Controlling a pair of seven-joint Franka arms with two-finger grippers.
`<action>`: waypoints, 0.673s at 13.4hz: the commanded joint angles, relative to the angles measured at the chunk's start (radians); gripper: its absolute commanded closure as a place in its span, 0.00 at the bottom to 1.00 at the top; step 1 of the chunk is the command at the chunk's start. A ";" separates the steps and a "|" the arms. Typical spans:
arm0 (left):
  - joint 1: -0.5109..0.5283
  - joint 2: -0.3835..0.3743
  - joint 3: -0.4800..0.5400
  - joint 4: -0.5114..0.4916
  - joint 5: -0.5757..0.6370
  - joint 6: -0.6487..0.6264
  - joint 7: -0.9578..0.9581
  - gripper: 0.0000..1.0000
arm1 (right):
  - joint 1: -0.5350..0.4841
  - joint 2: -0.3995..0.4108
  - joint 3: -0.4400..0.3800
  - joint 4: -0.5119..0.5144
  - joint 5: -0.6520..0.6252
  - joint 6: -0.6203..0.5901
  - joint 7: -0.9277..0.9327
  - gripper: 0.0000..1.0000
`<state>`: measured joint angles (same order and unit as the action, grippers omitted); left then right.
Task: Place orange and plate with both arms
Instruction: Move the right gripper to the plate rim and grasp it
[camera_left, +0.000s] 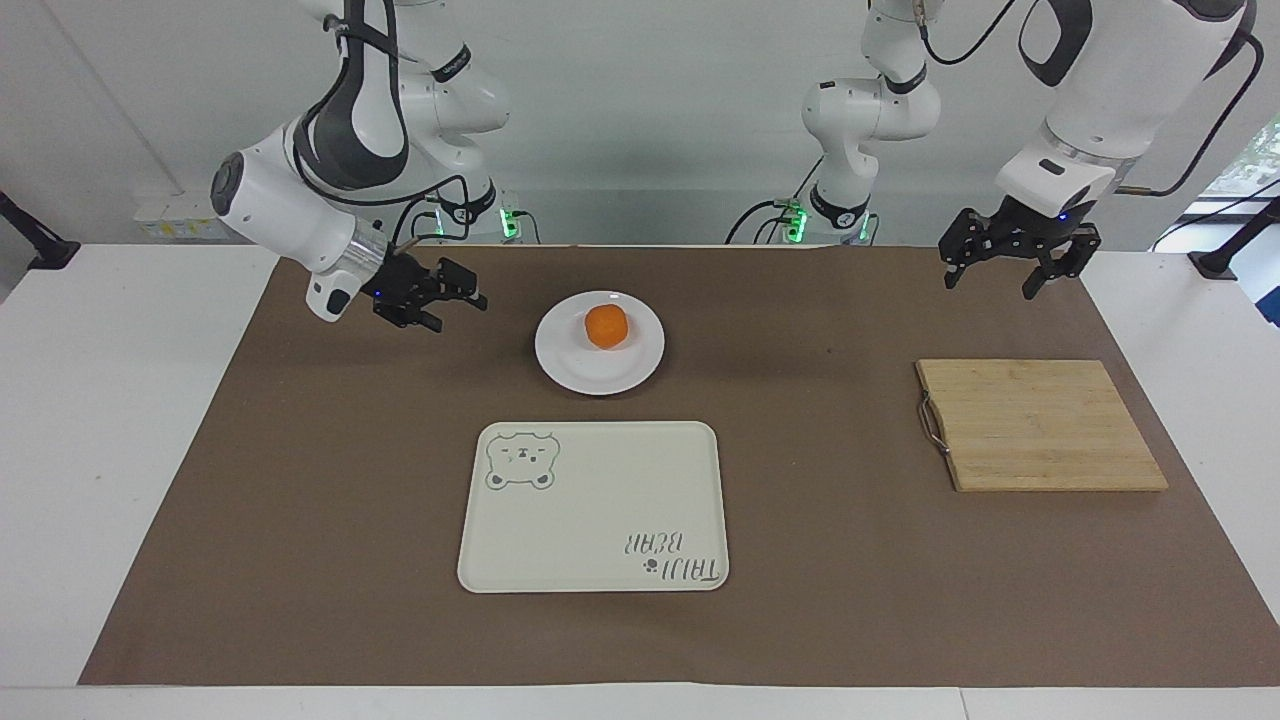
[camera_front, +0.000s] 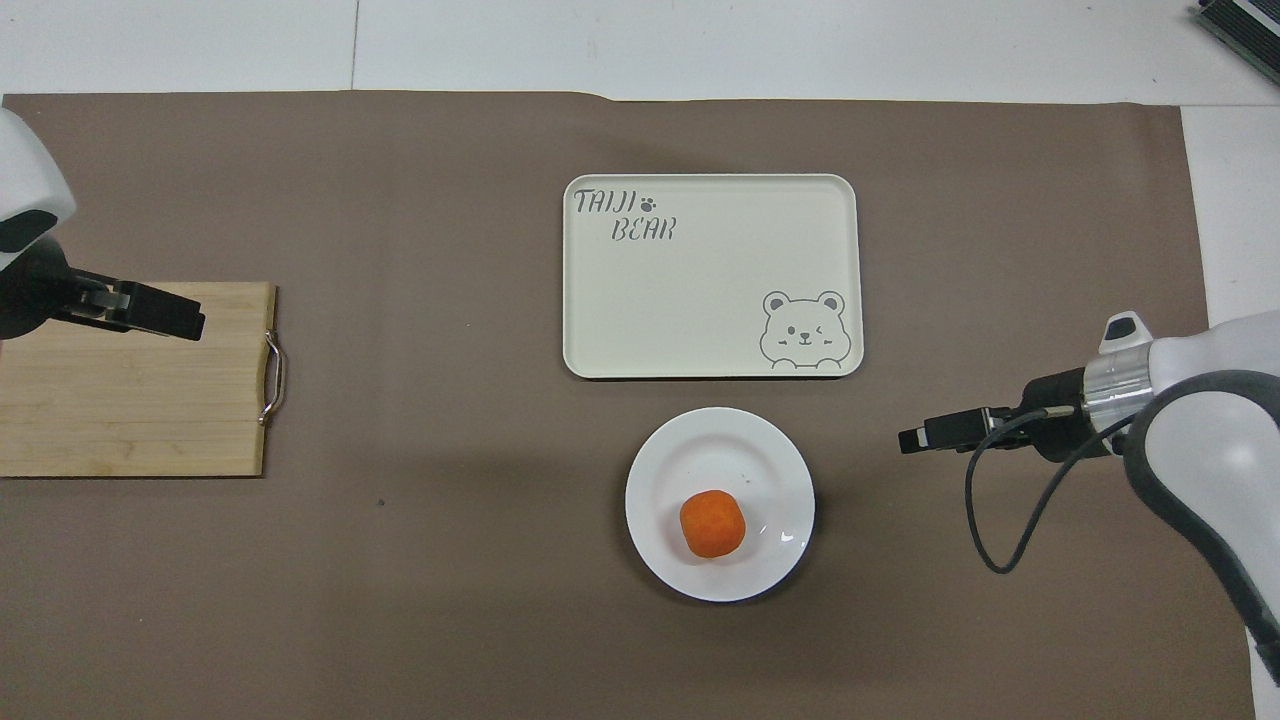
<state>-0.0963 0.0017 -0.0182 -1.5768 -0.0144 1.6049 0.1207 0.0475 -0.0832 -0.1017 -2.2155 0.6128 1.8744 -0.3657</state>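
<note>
The orange (camera_left: 606, 326) (camera_front: 712, 523) lies on the white plate (camera_left: 600, 378) (camera_front: 722, 445), which rests on the brown mat at mid-table on the robots' side. My right gripper (camera_left: 455, 305) (camera_front: 915, 438) hovers well above the table, to the side of the plate, toward the right arm's end, open and empty, a short gap from the rim. My left gripper (camera_left: 990, 280) (camera_front: 175, 315) hangs open and empty in the air by the wooden board at the left arm's end, well away from the plate.
A cream tray (camera_left: 590, 520) (camera_front: 700, 290) with a bear drawing lies just farther from the robots than the plate. A wooden cutting board (camera_left: 1040, 425) (camera_front: 130, 400) with a metal handle sits at the left arm's end. The brown mat (camera_left: 300, 500) covers most of the table.
</note>
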 joint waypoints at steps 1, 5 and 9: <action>0.010 0.003 -0.011 0.017 0.019 -0.031 0.011 0.00 | 0.005 -0.024 0.004 -0.123 0.090 0.086 -0.093 0.00; 0.012 -0.023 -0.012 -0.018 0.027 -0.052 0.008 0.00 | 0.037 -0.010 0.004 -0.200 0.182 0.135 -0.141 0.00; 0.007 -0.028 -0.012 -0.018 0.027 -0.059 0.005 0.00 | 0.077 0.051 0.004 -0.225 0.287 0.193 -0.211 0.00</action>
<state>-0.0963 -0.0007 -0.0204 -1.5772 -0.0105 1.5627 0.1207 0.1218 -0.0702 -0.0986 -2.4215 0.8315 2.0318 -0.4903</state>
